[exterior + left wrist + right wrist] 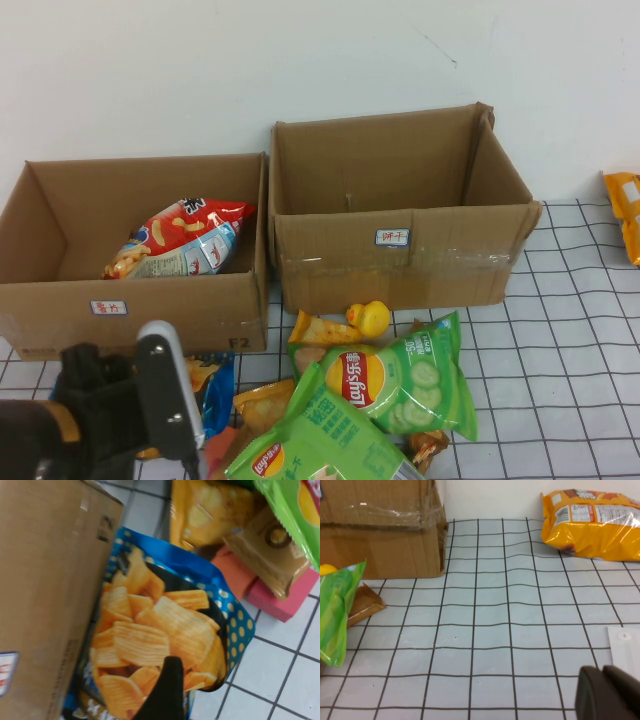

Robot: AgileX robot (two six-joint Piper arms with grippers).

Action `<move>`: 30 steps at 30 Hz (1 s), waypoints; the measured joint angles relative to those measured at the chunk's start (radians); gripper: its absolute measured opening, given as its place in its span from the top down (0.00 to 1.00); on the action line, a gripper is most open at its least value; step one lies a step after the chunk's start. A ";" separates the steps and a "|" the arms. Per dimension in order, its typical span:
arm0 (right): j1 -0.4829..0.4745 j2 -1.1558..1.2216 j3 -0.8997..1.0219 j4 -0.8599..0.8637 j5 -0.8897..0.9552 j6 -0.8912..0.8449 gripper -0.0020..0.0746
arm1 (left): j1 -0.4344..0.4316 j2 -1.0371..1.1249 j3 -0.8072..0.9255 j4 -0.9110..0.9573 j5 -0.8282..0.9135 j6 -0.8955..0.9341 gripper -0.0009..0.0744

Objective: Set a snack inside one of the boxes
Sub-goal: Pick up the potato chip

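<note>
The left cardboard box (pixel 150 305) holds a red snack bag (pixel 185 225) and a pale blue one. The right cardboard box (pixel 400 260) looks empty. In front lies a pile of snacks: a green Lay's bag (pixel 400 380), a second green bag (pixel 310 440) and a blue ridged-chip bag (pixel 215 390). My left gripper (pixel 170 400) hangs open just above the blue bag (pixel 160 625), beside the left box's front wall (pixel 45 580); one black finger (pixel 165 690) shows over the bag. My right gripper (pixel 605 695) is shut and empty, low over the bare gridded table.
A yellow duck toy (pixel 373 318) and orange packets lie between the boxes and the pile. A pink box (pixel 280 600) and a brown packet (pixel 270 550) lie beside the blue bag. An orange bag (pixel 625 210) lies at the far right. A white sheet (pixel 625 650) lies near my right gripper.
</note>
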 joint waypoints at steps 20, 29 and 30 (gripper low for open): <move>0.000 0.000 0.000 0.000 0.000 0.000 0.97 | 0.000 0.375 -0.003 0.067 -0.320 -0.002 0.07; 0.000 0.000 0.000 0.000 0.000 0.000 0.97 | 0.000 0.492 -0.010 0.078 -0.493 -0.002 0.07; 0.000 0.000 0.000 0.000 0.000 0.000 0.97 | 0.000 0.502 -0.012 0.078 -0.505 0.003 0.07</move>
